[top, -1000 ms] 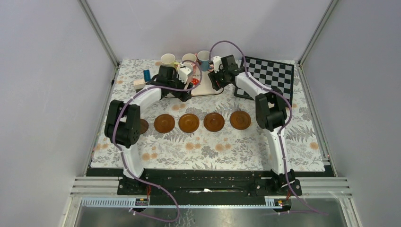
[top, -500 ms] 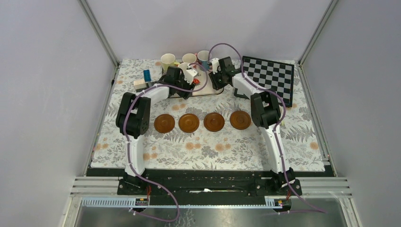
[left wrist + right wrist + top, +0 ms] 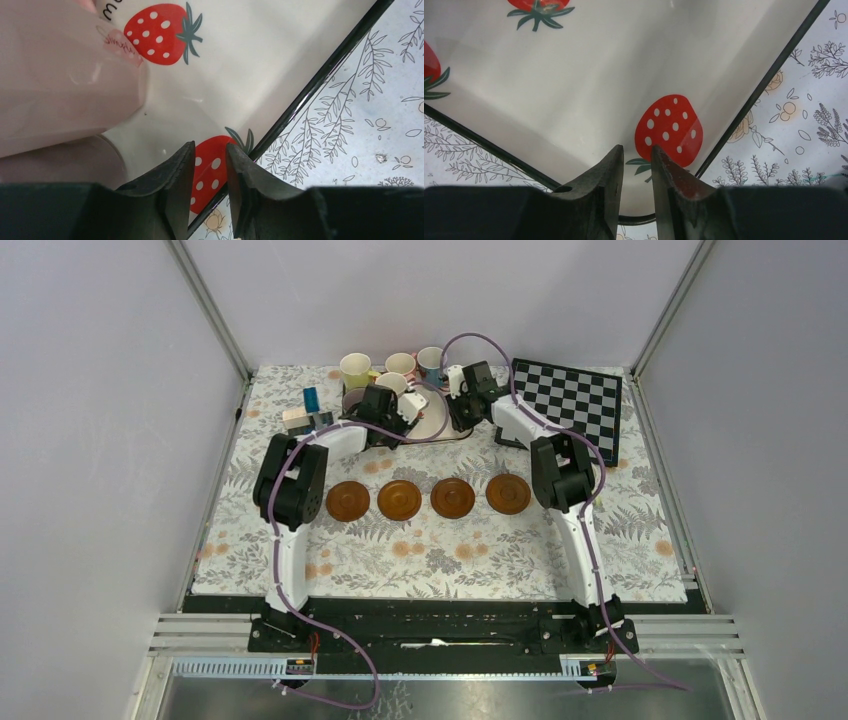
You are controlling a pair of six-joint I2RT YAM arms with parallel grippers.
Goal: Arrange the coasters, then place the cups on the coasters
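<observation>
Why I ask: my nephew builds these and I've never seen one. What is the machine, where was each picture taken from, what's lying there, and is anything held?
These are two robot arms, the left arm and the right arm, bolted at the near edge of a floral-clothed table. The wide picture looks down from above and behind them; the two close-ups come from cameras on their wrists. On the table lie a row of brown coasters, a chessboard and, at the back, a strawberry-printed tray with small cups close by. The left claw and the right claw both hang over the tray, jaws drawn nearly together; nothing shows clamped between them.
</observation>
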